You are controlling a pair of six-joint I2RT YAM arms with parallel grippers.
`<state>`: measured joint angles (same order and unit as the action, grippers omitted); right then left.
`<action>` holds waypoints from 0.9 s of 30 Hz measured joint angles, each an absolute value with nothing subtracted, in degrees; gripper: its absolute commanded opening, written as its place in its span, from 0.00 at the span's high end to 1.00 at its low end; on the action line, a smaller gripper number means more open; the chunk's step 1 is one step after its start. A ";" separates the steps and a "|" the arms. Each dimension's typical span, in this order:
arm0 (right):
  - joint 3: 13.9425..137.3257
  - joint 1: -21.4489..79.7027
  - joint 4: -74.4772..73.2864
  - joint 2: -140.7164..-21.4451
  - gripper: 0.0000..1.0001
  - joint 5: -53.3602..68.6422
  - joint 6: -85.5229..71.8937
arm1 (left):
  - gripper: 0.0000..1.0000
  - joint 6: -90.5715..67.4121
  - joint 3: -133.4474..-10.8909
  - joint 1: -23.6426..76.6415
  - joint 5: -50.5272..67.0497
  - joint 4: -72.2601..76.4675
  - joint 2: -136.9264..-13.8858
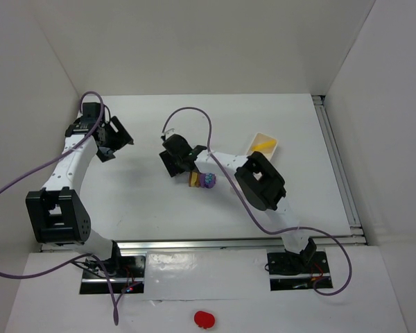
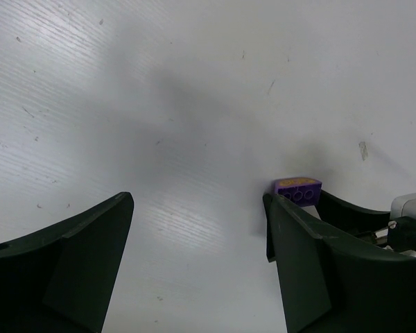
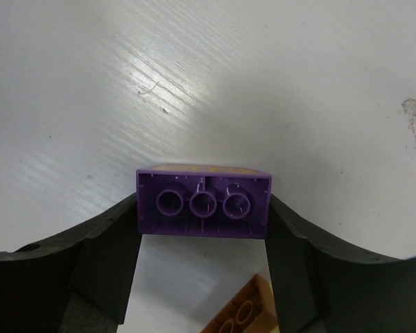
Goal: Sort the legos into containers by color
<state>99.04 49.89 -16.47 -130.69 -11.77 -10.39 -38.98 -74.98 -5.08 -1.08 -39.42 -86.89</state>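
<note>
- Far left: left gripper (image 2: 197, 200) spread wide over bare table (image 1: 145, 208), nothing between its fingers. It is well apart from every lego, so no use for this pick.
- Centre: orange lego (image 3: 244, 312) lies on the table, just beside the held purple one on its right in the overhead view. It is outside the grip.
- Centre: purple lego (image 3: 202, 203) sits in the right gripper (image 3: 202, 208), with a pad against each short end, clamped by the look of it. Its long axis runs straight across the gap from finger to finger. The hollow underside faces the wrist camera. Can't tell if it is off the table yet.
- Right: a white container (image 1: 272, 137) holds a yellow lego (image 1: 265, 146). It lies right of and beyond the purple lego, well apart from it and on the right arm's side.
- No tray for purple shows in any view, so I can't say which way the carry must go.
</note>
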 measured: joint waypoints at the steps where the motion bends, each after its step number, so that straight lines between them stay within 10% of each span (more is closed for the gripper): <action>1: 99.02 49.98 -16.38 -130.69 0.39 -12.29 -10.52 | 0.11 -38.96 -74.98 -5.08 -1.08 -39.42 -86.89; 27: 58.85 40.66 -26.22 -81.54 0.40 -29.63 -33.45 | 0.11 -32.49 -78.15 8.19 5.52 -37.74 -96.57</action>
<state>58.85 40.66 -26.22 -81.54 -29.63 -33.45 -32.49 -78.15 8.19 5.52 -37.74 -96.57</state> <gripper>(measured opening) 0.719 0.894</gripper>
